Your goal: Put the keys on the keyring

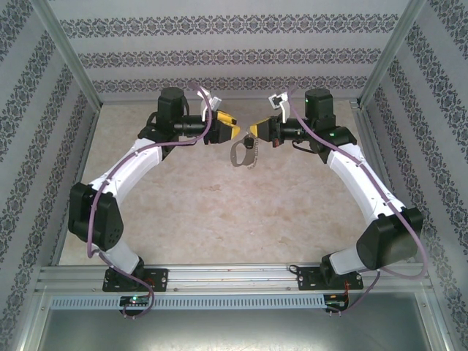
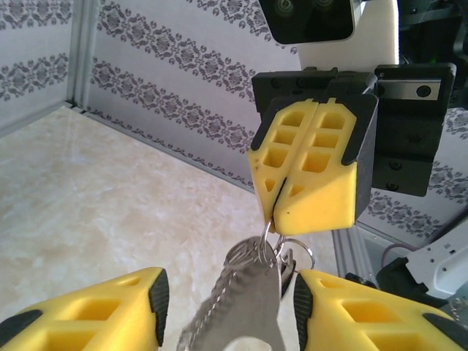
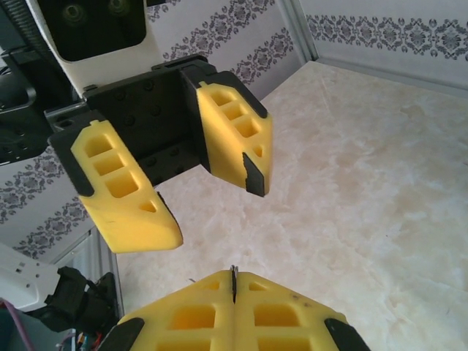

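You are looking down at a beige marbled tabletop (image 1: 219,219), which is lying flat between walls (image 1: 219,44) papered in dark floral stripes at 9, 12 and 3 o'clock. An aluminium rail (image 1: 234,274) is running along its 6 o'clock edge, carrying two arm bases (image 1: 131,278) at 7 and 5 o'clock.

Key probably hidden behind keyring (image 2: 245,311).

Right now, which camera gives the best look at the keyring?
The left wrist view: the keyring hangs close up, its small rings plain, pinched by the shut right gripper. The top external view shows its whole outline, but small. The right wrist view catches a thin edge between the fingers.
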You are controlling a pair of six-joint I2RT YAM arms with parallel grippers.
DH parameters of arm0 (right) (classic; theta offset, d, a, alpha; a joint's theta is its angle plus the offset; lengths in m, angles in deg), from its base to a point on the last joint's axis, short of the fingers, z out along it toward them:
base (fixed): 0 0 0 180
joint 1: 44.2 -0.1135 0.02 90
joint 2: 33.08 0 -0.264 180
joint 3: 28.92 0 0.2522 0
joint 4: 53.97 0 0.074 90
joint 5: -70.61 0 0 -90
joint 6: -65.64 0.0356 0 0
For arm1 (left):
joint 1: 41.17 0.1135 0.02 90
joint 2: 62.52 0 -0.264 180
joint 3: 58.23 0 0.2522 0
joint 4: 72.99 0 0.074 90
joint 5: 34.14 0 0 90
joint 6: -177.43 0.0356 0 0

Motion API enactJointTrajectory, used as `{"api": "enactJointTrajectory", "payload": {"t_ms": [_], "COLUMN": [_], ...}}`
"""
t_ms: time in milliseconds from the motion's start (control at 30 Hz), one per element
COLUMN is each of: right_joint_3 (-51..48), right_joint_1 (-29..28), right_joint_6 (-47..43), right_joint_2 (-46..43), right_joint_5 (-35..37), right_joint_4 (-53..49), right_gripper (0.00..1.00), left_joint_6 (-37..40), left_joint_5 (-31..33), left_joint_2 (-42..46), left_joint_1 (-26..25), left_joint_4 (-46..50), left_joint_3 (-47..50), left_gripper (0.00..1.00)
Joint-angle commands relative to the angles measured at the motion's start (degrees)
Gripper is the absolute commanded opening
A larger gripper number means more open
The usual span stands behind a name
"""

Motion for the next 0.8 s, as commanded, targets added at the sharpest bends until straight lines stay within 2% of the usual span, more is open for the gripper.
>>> {"api": "enactJointTrajectory", "payload": {"t_ms": [0,367,467,767], "right_joint_3": [2.32,2.83,2.98,3.35], "right_joint_1": [-0.94,-2.40,-2.49,-2.60], "right_joint_6": [-1.31,-1.28,-1.10,-0.74], "right_joint_2": [1.08,2.02,2.22,2.54], "right_joint_5": [-2.78,-1.99,-1.93,-1.55], "right_joint_4": [0.58,0.90,1.07,1.56], "right_gripper": [0.00,0.00,0.00,0.00], "left_joint_6": [-1.82,-7.13,-7.38,-7.44], "left_joint_5": [-4.19,-6.62,-7.05,-7.80], "left_joint_2": [-1.18,-1.54,-1.46,-1.46], "left_joint_1": [0.20,-0.68,-1.03,-1.48], "left_joint_4": [-1.09,-7.57,-7.79,-7.74], "left_joint_3": [-1.44,0.21,0.42,1.66], "left_gripper": [0.48,0.46,0.42,0.41]}}
